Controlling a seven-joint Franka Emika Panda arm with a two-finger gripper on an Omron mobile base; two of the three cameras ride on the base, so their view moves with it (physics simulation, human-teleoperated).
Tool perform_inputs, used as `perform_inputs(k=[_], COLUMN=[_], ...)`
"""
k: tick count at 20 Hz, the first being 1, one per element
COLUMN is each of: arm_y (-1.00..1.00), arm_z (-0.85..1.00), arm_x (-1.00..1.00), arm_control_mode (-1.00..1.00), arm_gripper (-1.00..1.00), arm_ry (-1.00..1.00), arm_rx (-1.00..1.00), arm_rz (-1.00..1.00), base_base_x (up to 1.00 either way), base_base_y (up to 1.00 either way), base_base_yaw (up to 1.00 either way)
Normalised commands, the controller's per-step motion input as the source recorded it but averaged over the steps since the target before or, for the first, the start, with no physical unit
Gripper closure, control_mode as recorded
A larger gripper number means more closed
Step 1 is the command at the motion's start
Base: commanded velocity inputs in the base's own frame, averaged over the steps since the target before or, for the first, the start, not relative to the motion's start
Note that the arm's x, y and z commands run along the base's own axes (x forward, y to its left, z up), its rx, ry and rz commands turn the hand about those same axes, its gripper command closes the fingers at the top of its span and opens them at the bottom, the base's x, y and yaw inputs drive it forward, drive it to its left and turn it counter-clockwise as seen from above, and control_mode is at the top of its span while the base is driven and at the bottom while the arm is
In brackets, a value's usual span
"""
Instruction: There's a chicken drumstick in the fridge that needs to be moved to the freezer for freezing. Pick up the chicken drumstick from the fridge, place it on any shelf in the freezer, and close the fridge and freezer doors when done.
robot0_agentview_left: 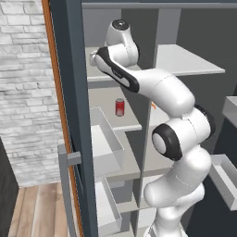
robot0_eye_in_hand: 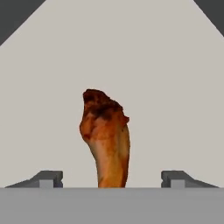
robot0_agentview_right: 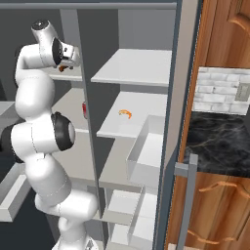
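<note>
- The hand (robot0_eye_in_hand: 112,179) stands wide: in the hand view its two dark fingertips (robot0_eye_in_hand: 47,178) sit far apart, each with bare shelf showing between it and the chicken drumstick (robot0_eye_in_hand: 105,139).
- The chicken drumstick lies on the pale grey shelf (robot0_eye_in_hand: 175,87) midway between those tips, touching neither; its dark reddish-brown meaty end points away from the hand and its paler tapering end reaches down to the bottom of that view.
- In the left base view the white arm reaches up into the narrower half of the unit, the freezer (robot0_agentview_left: 109,28), its hand end at the upper shelf (robot0_agentview_left: 104,76) there.
- In the right base view a small reddish speck shows just under the hand end at that same upper shelf; it is too small to make out.
- A red soda can (robot0_agentview_left: 120,107) stands upright on the next freezer shelf below the drumstick's shelf.
- A thin orange curved bit (robot0_agentview_right: 125,113) lies on a broad shelf of the fridge (robot0_agentview_right: 136,68), across the dividing wall from the can.
- The freezer door (robot0_agentview_left: 69,115) stands open to the left of the can, bins on its inner face and its grey bar handle (robot0_agentview_left: 65,185) lower down.
- The fridge door (robot0_agentview_right: 183,97) stands open on the far side of the orange bit.
</note>
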Motion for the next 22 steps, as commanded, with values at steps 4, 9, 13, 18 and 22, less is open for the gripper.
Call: perform_inputs(k=[4,9,13,18,22], arm_y=[-0.08,-0.26,-0.44,-0.49,-0.70], arm_z=[0.00,0.00,0.00,0.01,0.07], arm_x=[-0.66,-0.93,-1.00,-1.00,-1.00], arm_control_mode=[-1.00,-1.00,-1.00,-1.00,-1.00], arm_gripper=[-1.00,-1.00,-1.00,-1.00,-1.00], arm_ry=[-0.09,-0.13,-0.12,-0.03,0.03], arm_rx=[0.01,0.06,0.09,0.05,0.03], arm_rz=[-0.03,-0.01,-0.01,-0.01,-0.01], base_base_x=[0.00,0.00,0.00,0.00,0.00], base_base_y=[0.00,0.00,0.00,0.00,0.00], base_base_yaw=[0.00,0.00,0.00,0.00,0.00])
